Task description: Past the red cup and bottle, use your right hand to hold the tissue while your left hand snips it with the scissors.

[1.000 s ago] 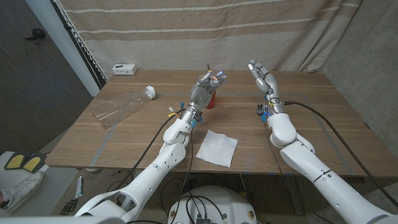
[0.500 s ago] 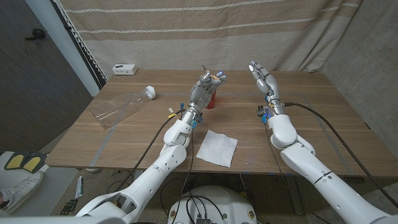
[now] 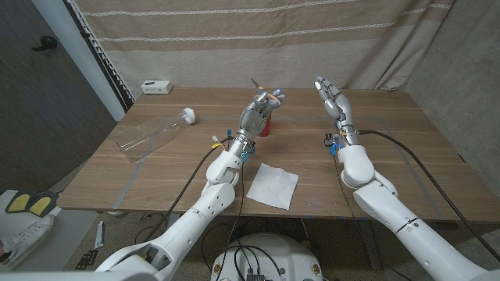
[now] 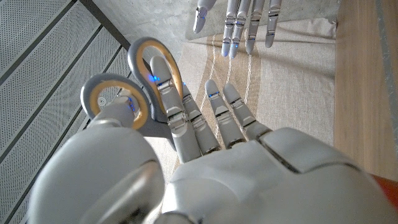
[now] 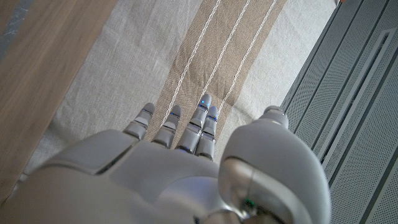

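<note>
Gripping scissors, left hand hides red cup — right hand spread, empty, tissue apart.

small white rectangular box at the wooden table's far left edge, striped beige curtain hanging behind it

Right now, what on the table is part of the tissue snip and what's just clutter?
Job:
scissors, held up by the left hand
tissue, flat near the table's front edge, untouched
right hand, raised, holding nothing
red cup, mostly hidden behind the left hand
bottle, lying on its side

Lying about:
white box at the back left corner
</note>
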Robot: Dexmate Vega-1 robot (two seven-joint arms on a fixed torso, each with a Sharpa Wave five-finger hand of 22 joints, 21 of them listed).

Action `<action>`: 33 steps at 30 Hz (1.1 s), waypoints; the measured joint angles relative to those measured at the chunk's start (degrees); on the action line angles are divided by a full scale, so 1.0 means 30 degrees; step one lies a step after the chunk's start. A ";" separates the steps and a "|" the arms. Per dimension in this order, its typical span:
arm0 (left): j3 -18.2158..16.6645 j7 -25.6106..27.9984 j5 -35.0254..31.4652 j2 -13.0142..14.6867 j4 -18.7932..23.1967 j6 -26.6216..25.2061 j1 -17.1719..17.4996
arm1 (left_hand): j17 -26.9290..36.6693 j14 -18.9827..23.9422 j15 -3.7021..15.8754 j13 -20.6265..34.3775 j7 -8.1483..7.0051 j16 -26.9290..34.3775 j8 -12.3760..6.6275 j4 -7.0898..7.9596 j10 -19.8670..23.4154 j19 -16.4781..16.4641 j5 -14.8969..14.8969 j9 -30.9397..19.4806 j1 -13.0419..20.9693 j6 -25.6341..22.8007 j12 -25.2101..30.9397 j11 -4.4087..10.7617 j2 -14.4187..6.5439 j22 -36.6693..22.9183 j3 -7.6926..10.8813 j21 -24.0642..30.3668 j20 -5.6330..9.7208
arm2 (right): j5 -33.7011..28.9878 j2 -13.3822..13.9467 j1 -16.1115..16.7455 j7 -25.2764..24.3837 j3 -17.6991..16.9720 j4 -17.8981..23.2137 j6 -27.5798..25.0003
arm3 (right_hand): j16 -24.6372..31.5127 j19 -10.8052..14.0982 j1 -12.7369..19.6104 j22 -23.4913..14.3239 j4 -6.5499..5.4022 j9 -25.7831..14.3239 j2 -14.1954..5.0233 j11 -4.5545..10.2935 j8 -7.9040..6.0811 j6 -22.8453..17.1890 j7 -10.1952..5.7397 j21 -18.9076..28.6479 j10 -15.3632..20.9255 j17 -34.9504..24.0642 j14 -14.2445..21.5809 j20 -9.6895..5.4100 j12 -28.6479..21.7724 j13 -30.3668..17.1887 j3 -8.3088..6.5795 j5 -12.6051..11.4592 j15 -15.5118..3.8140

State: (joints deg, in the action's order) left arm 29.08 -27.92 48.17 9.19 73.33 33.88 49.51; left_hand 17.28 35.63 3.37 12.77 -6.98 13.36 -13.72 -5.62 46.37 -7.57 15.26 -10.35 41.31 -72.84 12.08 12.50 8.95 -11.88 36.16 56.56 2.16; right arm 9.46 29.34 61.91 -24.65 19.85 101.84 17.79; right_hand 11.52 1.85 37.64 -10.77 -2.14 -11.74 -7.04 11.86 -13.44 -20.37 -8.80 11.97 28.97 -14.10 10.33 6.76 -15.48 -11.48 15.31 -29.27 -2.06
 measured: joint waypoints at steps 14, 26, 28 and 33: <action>0.0310 0.0231 -0.0591 0.0144 0.0066 0.0436 -0.0194 | 0.0001 -0.0210 -0.0001 0.0048 0.0001 -0.0166 0.0269 -0.0026 -0.0376 0.0146 -0.0603 -0.0097 0.1508 -0.0001 -0.0142 -0.0032 0.1058 -0.0088 -0.0026 0.0151 0.0001 | -0.0006 -0.0070 0.0175 -0.0080 -0.0215 -0.0033 0.0412 | 0.0000 0.0000 0.0000 0.0000 0.0000 0.0000 0.0000 0.0000 0.0000 0.0001 0.0000 0.0000 -0.0002 0.0091 0.0000 0.0000 0.0000 -0.0001 0.0000 0.0000 0.0000; 0.0480 -0.0569 -0.0206 0.0061 -0.0009 0.0348 -0.0391 | 0.0141 -0.0607 -0.0015 0.0145 0.0957 -0.0166 0.0847 0.0402 -0.1360 0.0452 -0.1040 -0.0169 0.2799 0.0957 -0.0217 -0.0012 0.0595 -0.0234 0.0403 0.0577 -0.0101 | -0.0047 -0.0119 0.0306 -0.0117 -0.0524 -0.0138 0.0577 | 0.0000 0.0000 0.0001 0.0001 0.0000 0.0001 0.0001 0.0001 0.0000 0.0001 0.0000 0.0001 -0.0002 0.0089 0.0000 0.0000 0.0001 -0.0001 0.0000 0.0000 0.0000; 0.0490 -0.0743 -0.0113 0.0035 -0.0077 0.0330 -0.0426 | 0.0143 -0.0694 -0.0074 0.0145 0.0960 -0.0165 0.0848 0.0425 -0.1360 0.0454 -0.1123 -0.0162 0.2796 0.0960 -0.0217 -0.0013 0.0592 -0.0264 0.0427 0.0577 -0.0103 | -0.0059 -0.0127 0.0303 -0.0117 -0.0546 -0.0157 0.0594 | 0.0000 -0.0001 0.0001 0.0000 0.0000 0.0000 0.0001 0.0000 0.0000 0.0001 0.0000 0.0001 -0.0003 0.0089 0.0000 0.0000 0.0000 -0.0001 0.0000 0.0000 0.0000; 0.0496 -0.1003 0.0012 -0.0031 -0.0195 0.0287 -0.0477 | 0.0229 -0.0722 -0.0103 0.0144 0.0998 -0.0165 0.0863 0.0426 -0.1418 0.0557 -0.1163 -0.0158 0.2699 0.0999 -0.0217 0.0007 0.0495 -0.0264 0.0427 0.0650 0.0000 | -0.0071 -0.0149 0.0262 -0.0105 -0.0563 -0.0184 0.0607 | 0.0000 0.0000 0.0001 0.0000 0.0000 0.0000 0.0001 0.0000 0.0000 -0.0005 -0.0006 0.0001 -0.0002 0.0089 0.0000 0.0000 0.0000 -0.0001 0.0000 0.0000 0.0000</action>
State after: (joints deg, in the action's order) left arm 30.57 -30.93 48.21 9.10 72.75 34.74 48.08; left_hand 17.97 33.47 3.06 13.21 -3.98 12.86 -11.13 -4.34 42.12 -5.90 11.77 -10.82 49.41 -69.85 11.42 12.53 10.43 -12.67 37.44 58.51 2.16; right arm 9.24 28.89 62.69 -24.96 18.16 101.28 19.61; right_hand 11.52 1.85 37.64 -10.77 -2.14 -11.74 -7.03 11.86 -13.44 -20.39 -8.82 11.97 28.96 -13.84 10.33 6.76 -15.48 -11.48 15.31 -29.27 -2.06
